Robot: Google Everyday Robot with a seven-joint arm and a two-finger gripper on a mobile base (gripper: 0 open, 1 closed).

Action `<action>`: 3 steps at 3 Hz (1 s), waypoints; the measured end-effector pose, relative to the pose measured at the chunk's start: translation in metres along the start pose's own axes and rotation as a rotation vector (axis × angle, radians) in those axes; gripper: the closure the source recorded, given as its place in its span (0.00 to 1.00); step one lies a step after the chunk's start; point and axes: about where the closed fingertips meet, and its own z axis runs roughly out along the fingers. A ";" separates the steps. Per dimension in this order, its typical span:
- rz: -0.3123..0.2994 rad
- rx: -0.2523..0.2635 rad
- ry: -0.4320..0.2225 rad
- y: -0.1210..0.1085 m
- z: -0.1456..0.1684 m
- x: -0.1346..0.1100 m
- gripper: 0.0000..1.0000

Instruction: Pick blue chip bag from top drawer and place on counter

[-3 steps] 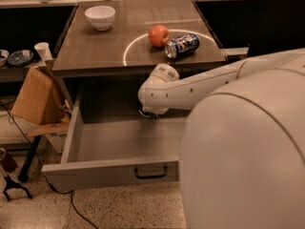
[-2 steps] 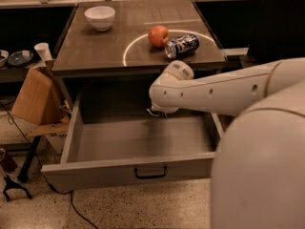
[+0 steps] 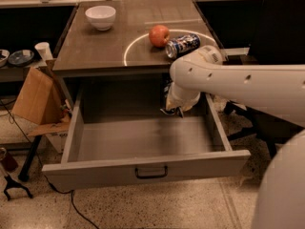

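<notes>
Counter (image 3: 95, 51), above the gripper (image 3: 173, 110): no bag on it; placement outstanding. Top drawer (image 3: 143, 168) open beneath the gripper. Gripper low at the drawer's rear right; grasp cannot be told. Blue chip bag not discernible, perhaps the dark shape at its tip.

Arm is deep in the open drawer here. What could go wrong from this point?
The gripper sits at the back right of the top drawer, in front of the counter edge; moving toward the counter too low could hit it. The can and apple lie just above, near that edge, and could be knocked. The blue chip bag is not clearly visible, so a grasp is unconfirmed.
</notes>
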 end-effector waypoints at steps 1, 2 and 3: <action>-0.104 0.016 0.065 -0.020 -0.018 0.007 1.00; -0.213 0.045 0.094 -0.039 -0.045 0.016 1.00; -0.269 0.078 0.099 -0.061 -0.073 0.023 1.00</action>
